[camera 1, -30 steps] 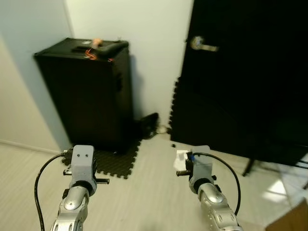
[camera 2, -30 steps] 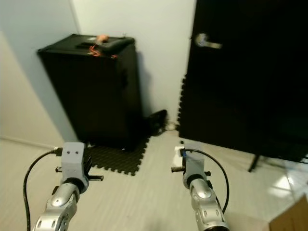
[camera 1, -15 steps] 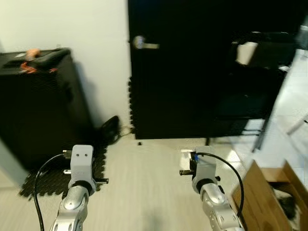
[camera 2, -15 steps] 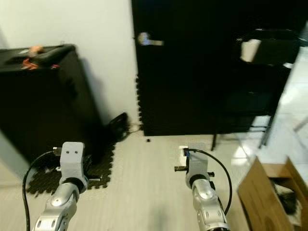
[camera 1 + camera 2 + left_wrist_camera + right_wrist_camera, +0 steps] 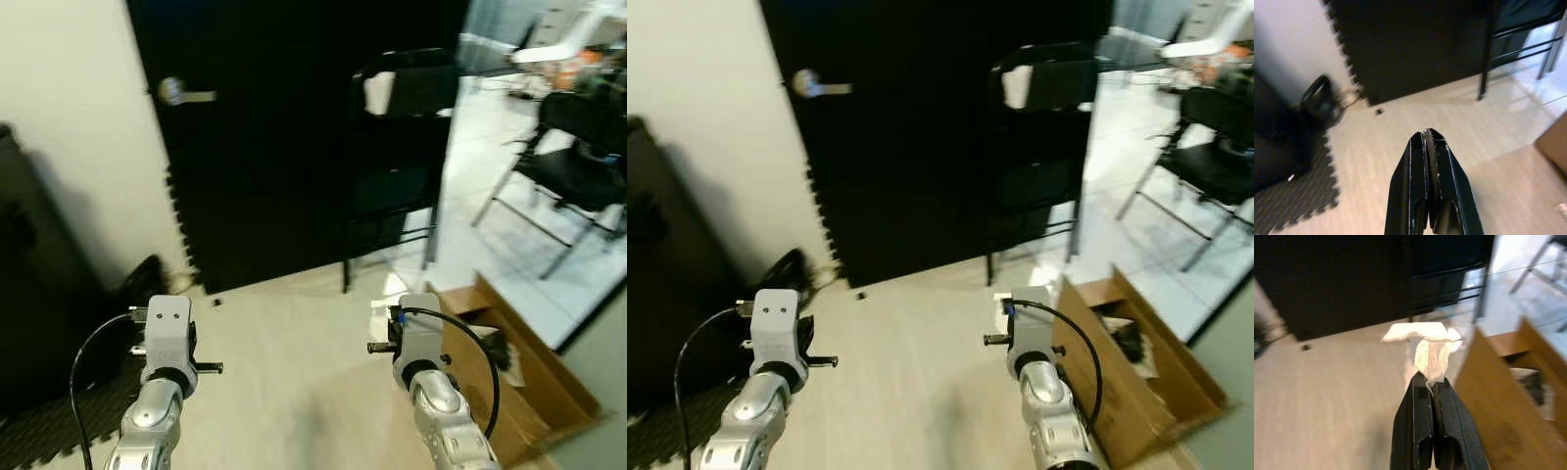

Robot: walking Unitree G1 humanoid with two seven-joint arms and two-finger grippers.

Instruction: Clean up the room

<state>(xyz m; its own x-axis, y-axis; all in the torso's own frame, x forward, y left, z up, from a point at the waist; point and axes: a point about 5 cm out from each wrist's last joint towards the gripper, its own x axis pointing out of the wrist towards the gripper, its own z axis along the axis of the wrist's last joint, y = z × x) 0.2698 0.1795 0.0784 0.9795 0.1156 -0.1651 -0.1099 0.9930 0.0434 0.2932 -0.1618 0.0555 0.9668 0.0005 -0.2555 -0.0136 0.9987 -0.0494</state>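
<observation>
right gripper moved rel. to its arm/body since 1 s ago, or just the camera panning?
No. The right gripper, shut on the white tissue, sits at the same spot in frame; only the black door slid left.

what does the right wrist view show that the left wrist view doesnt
Right wrist view: the right gripper, shut on a crumpled white tissue, with the cardboard box close beside it.

Left wrist view: the left gripper, shut and holding nothing, above the bare floor, plus the dark foam mat and a dark rounded object by the wall.

Both: the black door, the black chair legs and the light floor.
</observation>
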